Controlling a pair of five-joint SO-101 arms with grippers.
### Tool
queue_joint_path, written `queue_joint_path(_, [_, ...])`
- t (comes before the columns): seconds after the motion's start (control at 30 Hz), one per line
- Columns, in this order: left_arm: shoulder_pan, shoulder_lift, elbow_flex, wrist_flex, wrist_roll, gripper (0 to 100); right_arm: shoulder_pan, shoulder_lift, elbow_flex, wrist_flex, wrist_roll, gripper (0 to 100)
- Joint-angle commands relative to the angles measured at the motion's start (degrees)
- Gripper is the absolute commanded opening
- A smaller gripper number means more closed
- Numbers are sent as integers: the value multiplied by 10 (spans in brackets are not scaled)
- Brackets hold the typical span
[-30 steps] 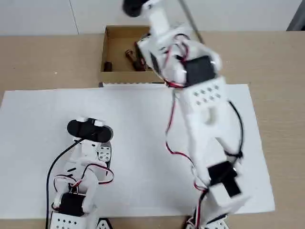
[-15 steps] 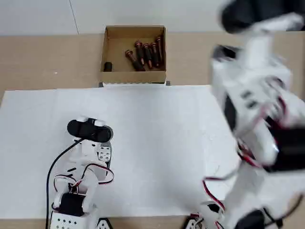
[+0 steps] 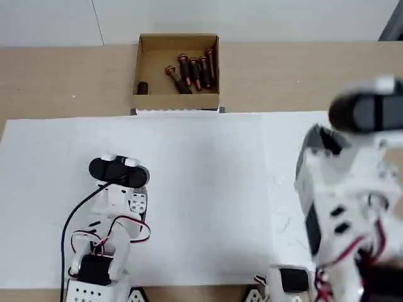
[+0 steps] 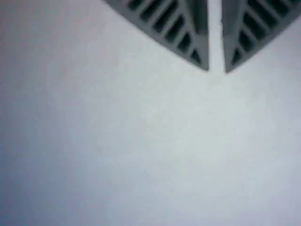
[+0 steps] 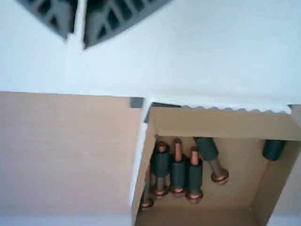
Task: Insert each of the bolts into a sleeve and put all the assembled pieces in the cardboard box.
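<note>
The cardboard box stands at the far edge of the white paper. Inside it lie several copper bolts in black sleeves, side by side, and one lone black sleeve in the opposite corner. From the right wrist, the box, the sleeved bolts and the lone sleeve show close up. My right gripper is shut and holds nothing, hanging over the paper short of the box. My left gripper is shut just above bare paper, holding nothing.
The white paper sheet covers most of the wooden table. The left arm is folded at the near left. The right arm rises tall at the near right.
The right arm has swung from over the cardboard box back to the near right side. The bolts in the box are now uncovered. The left arm has not moved.
</note>
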Motion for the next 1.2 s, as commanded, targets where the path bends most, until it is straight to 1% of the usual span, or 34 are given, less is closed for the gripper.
queue_joint_path(0.0, [-4,-6,-2,0,-3,6,19,-110,179,-66,-4,2])
queue_joint_path(0.2, [-4,-6,-2,0,-3,6,16,-268,430,-142,-3,2])
queue_joint_path(0.37, [-4,-6,-2,0,-3,6,17,-371,576,-157,-1,2])
queue_joint_path(0.53, [-4,-6,-2,0,-3,6,19,-472,702,-157,38,2])
queue_joint_path(0.63, [-4,-6,-2,1,-3,6,20,-462,738,-165,43,2])
queue_joint_path(1.07, [-4,-6,-2,1,-3,6,15,-467,920,-361,84,2])
queue_joint_path(1.17, [-4,-6,-2,1,-3,6,16,-467,948,-377,84,2])
